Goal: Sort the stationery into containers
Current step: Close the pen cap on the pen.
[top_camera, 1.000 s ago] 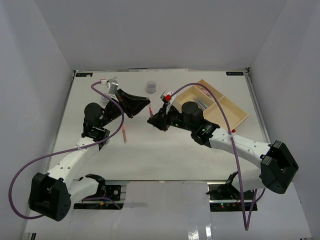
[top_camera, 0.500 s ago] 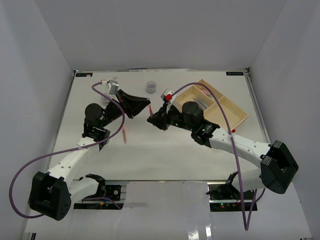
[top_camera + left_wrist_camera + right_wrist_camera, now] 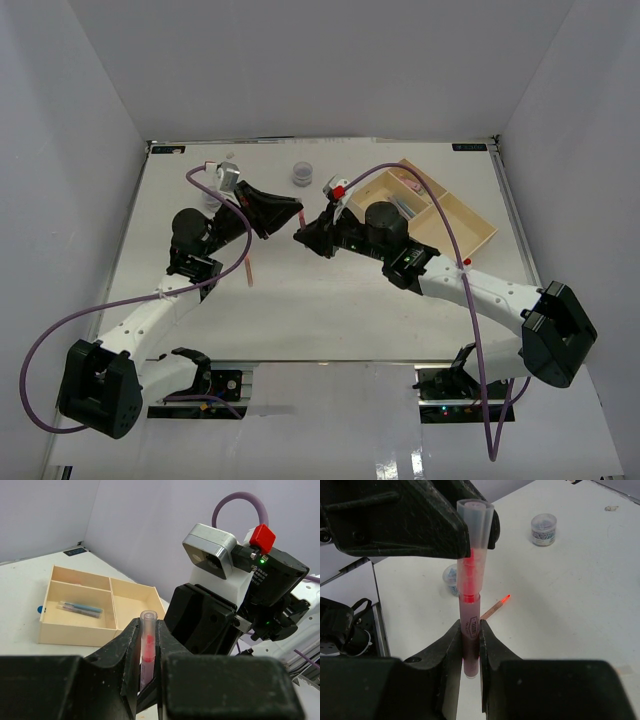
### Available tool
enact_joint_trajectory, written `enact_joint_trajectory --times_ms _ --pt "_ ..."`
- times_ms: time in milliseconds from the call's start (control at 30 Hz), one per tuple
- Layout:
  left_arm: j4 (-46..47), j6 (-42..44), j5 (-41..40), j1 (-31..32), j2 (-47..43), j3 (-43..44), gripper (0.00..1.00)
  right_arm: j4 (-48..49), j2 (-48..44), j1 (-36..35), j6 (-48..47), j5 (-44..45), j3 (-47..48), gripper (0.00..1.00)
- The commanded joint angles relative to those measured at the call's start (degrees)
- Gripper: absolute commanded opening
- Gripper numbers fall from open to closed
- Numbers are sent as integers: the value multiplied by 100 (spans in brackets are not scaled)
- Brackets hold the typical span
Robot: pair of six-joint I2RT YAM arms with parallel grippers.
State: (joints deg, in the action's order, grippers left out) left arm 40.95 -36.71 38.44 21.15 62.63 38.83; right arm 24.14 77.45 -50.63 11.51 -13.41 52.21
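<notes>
A beige three-compartment tray sits on the table. Left of it, both arms reach inward and meet above the table. Little has changed: the left gripper has edged closer to the right gripper. Both are clamped on one pink pen, probably a handover towards the tray.

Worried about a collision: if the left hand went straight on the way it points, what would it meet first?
Probably the right hand, facing the left hand close ahead; both grip the same pink pen. The exact gap is unclear.
</notes>
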Motion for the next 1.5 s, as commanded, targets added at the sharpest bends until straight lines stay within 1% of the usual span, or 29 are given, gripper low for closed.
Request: enact_joint_trajectory --times_ms 0,400,500,633,667,767,867,900,1033,1200,1300,1433,1467 --pt "141 6 85 30 -14 -51 0 346 -178 9 -61 84 325 8" --pt "-16 146 129 56 21 2 0 346 -169 106 -131 58 571 8" --pt "-139 243 94 56 3 46 5 354 -125 106 -122 14 554 8" --pt "-201 287 76 56 -23 72 14 354 -90 106 -96 -4 475 8" --pt "-219 287 85 56 -23 72 18 354 -90 106 -96 -13 457 8" --pt "-245 322 85 56 -32 90 23 363 -72 97 -87 -4 396 8" --pt "-254 322 85 56 -23 90 31 363 -63 106 -96 14 378 8" --pt "-254 322 85 56 -23 98 36 355 -72 115 -96 40 378 8" --pt "-263 331 85 56 -40 99 48 346 -63 132 -105 49 378 8" --pt "-263 331 112 56 -40 107 52 346 -72 159 -105 58 290 8" --pt "-307 331 129 56 -84 151 63 311 -72 176 -105 75 246 8" --pt "-771 471 42 56 -216 405 72 100 -116 194 -166 84 220 8" --pt "-1199 541 -133 56 -268 484 75 30 -125 185 -201 58 220 8"
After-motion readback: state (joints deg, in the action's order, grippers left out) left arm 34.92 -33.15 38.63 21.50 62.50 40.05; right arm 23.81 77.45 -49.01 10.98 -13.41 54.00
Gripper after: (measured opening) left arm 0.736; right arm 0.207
